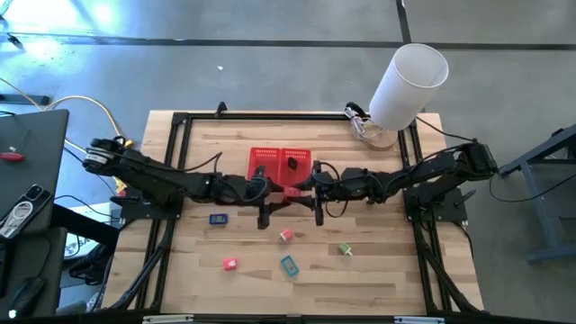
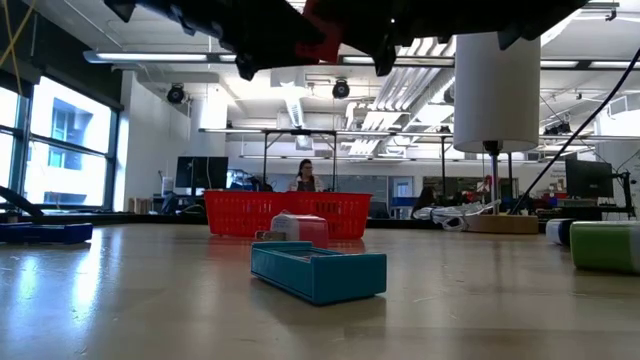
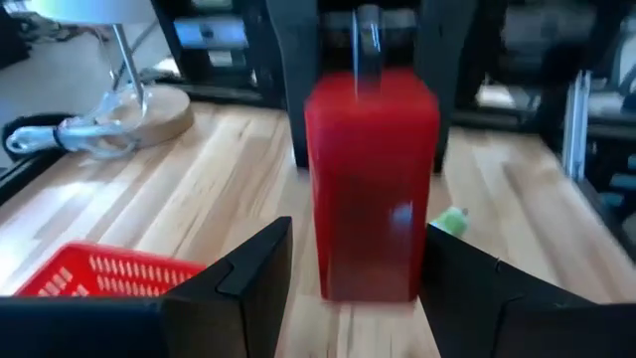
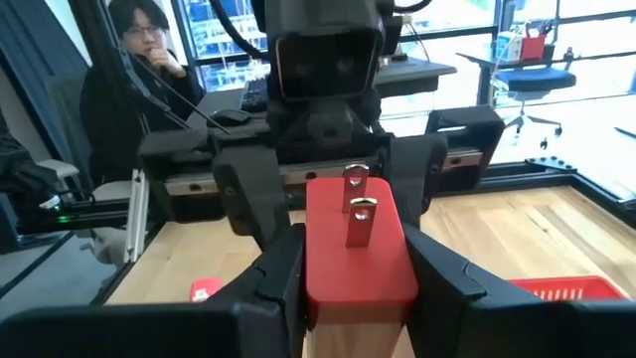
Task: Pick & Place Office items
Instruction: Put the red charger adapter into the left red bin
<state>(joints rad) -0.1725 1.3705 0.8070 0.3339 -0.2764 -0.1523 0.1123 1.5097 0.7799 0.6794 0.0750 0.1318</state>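
A red block (image 4: 358,259) with two metal prongs (image 4: 358,204) on top hangs over the table's middle, just in front of the red mesh basket (image 1: 279,164). My right gripper (image 1: 304,191) is shut on it. My left gripper (image 1: 281,192) faces it, open, one finger (image 3: 248,278) on each side of the block (image 3: 370,189); I cannot tell whether they touch it. On the table lie a dark blue item (image 1: 218,219), a pale pink one (image 1: 286,236), a green one (image 1: 345,249), a red-pink one (image 1: 229,264) and a teal one (image 1: 289,265). My right gripper pinches the block's two opposite side faces (image 4: 310,268) between its two fingers (image 4: 437,278). The fingers come in level from the table's right. The block sits upright with its prongs up, lifted clear of the table.
A big white cylinder (image 1: 409,85) on a wooden base with a coiled cable (image 3: 109,129) stands at the far right corner. Black frame rails (image 1: 180,171) run along the table's sides. A person (image 4: 139,70) sits beyond the table's left.
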